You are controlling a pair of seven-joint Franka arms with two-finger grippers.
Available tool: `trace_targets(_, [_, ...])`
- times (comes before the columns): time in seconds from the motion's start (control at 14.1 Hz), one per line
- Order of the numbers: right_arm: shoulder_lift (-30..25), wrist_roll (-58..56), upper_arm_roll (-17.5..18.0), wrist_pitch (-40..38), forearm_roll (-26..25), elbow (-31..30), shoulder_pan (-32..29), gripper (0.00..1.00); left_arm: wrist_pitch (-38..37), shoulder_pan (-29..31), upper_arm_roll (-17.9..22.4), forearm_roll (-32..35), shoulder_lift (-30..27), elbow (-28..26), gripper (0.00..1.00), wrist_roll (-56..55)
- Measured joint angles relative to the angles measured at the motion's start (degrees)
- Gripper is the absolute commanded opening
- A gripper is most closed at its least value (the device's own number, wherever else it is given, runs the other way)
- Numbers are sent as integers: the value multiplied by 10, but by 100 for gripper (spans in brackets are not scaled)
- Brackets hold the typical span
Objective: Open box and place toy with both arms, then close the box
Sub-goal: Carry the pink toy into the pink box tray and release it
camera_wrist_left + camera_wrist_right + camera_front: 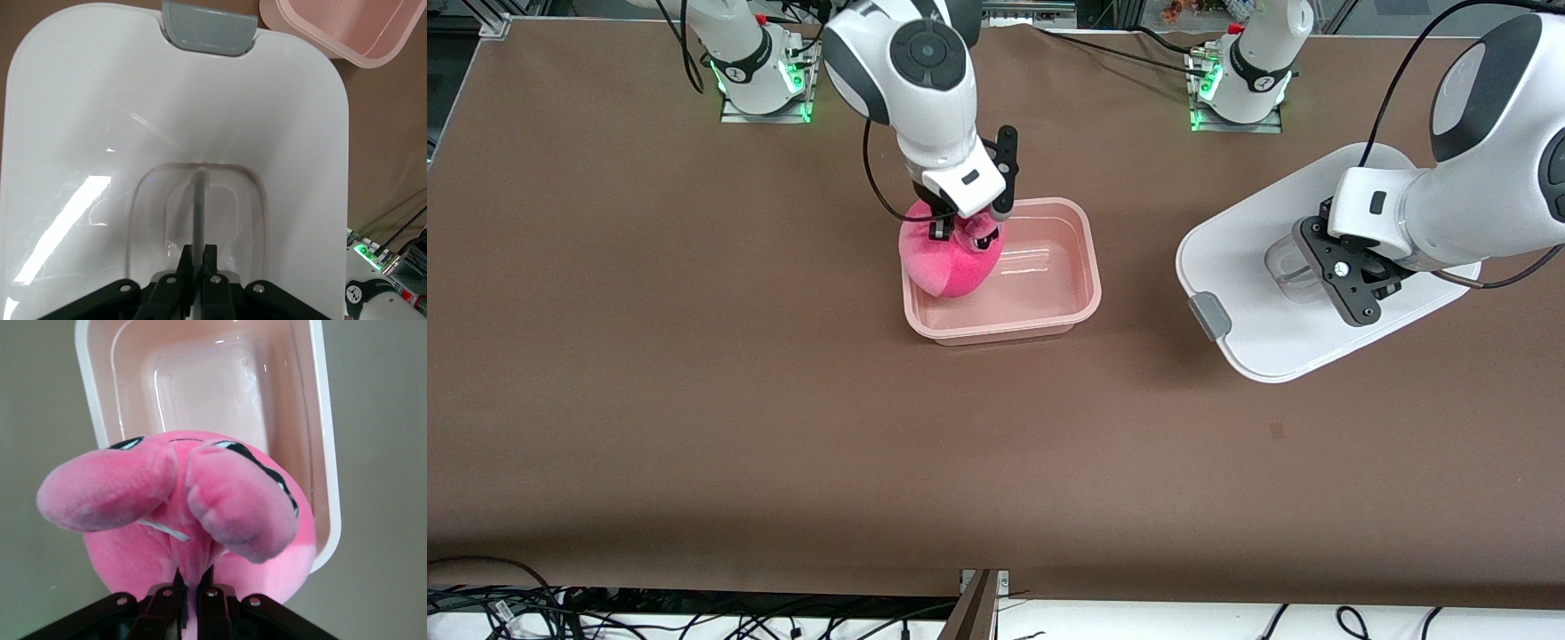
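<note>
Right gripper (963, 233) clamped on the toy (953, 258), over the tub (1049, 267) end nearer the right arm. Left gripper (1316, 267) clenched on the handle (199, 200) of the lid (1254, 302), toward the left arm's end.

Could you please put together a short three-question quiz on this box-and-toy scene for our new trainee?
1. True or false: the white lid sits clipped on the pink tub.
2. What does the right gripper hold: A) the lid's grey clip, B) the pink plush toy, C) nothing?
3. Fill in: the left gripper is shut on the lid's recessed ____.

Key
1. False: the lid is off, over the left arm's end of the table, apart from the open tub.
2. B: the toy is pinched over the tub's end toward the right arm.
3. Handle.
</note>
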Motion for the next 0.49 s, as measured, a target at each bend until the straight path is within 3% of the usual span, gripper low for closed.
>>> trace_targets(0.49, [56, -12, 0, 67, -15, 1, 2, 0, 0, 0, 0, 0, 0, 0, 0, 0])
